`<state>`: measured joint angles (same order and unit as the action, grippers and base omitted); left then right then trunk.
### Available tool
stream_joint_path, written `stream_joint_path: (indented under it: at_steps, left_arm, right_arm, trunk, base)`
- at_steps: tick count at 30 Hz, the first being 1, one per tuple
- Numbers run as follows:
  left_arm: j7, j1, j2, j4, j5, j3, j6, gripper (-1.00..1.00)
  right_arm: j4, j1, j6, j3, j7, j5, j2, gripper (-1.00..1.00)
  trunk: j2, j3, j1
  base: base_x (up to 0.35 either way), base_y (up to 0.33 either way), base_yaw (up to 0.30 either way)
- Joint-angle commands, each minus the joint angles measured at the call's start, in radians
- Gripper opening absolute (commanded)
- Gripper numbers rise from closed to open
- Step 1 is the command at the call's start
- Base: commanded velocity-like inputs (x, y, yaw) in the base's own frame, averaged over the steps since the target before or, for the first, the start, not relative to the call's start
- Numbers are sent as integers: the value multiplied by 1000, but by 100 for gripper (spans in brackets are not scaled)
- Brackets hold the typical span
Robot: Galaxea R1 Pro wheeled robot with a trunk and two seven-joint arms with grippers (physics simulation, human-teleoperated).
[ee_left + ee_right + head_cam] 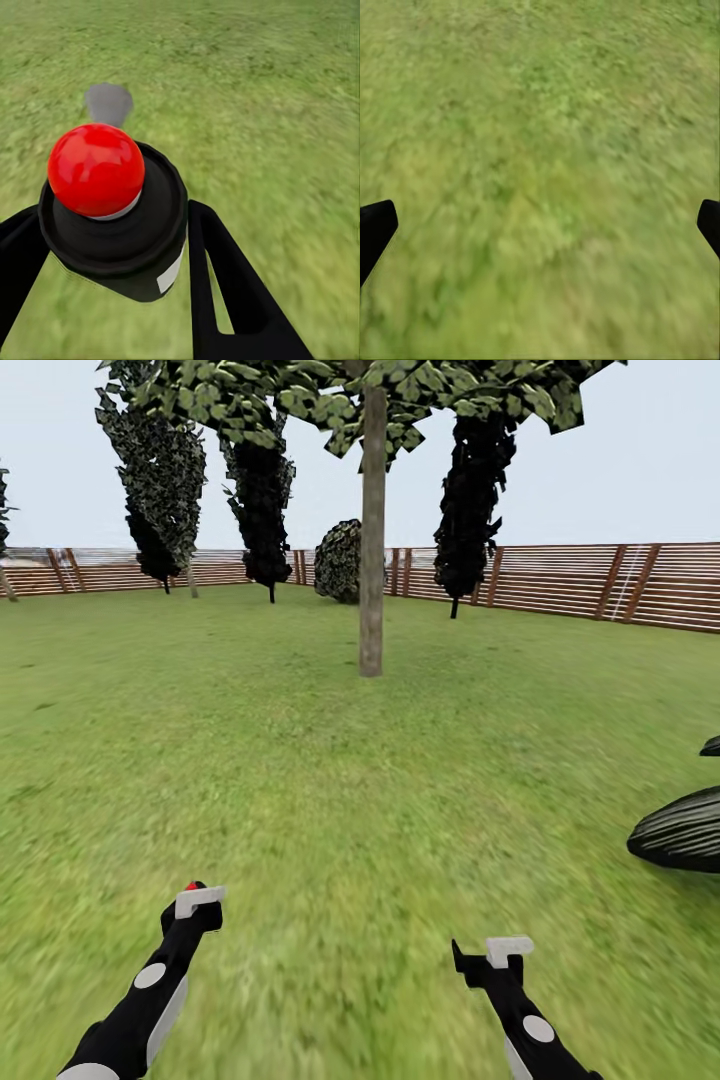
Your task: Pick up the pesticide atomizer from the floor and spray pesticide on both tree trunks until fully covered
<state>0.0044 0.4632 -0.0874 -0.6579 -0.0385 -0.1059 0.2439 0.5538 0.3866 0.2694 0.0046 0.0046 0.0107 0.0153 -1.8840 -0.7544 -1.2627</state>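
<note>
My left gripper is shut on the pesticide atomizer, a black can with a round red top. In the left wrist view the can sits between both black fingers. My right gripper is open over bare grass, its fingertips far apart. One tree stands ahead mid-lawn, with a thin grey-brown tree trunk and a grey-green crown. A second grey-green tree stands far left near the fence. Pesticide on the bark is too small to tell from here.
The garden lawn stretches to a brown slat fence. Slim black-leaved trees and a round bush line the back. A dark ribbed object lies at the right edge.
</note>
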Motion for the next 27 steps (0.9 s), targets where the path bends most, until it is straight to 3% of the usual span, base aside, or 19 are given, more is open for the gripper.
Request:
stream_joint_path:
  at_steps: [1,27]
  left_arm:
    - [0,0,0,0,0,0,0,-100]
    - [0,0,0,2,0,-2,0,-100]
  right_arm:
    - [0,0,0,0,0,0,0,100]
    - [-1,0,1,-3,1,-3,6,100]
  trunk:
    - [0,0,0]
    - [0,-1,0]
  base:
    - [309,100,0]
    - [312,98,0]
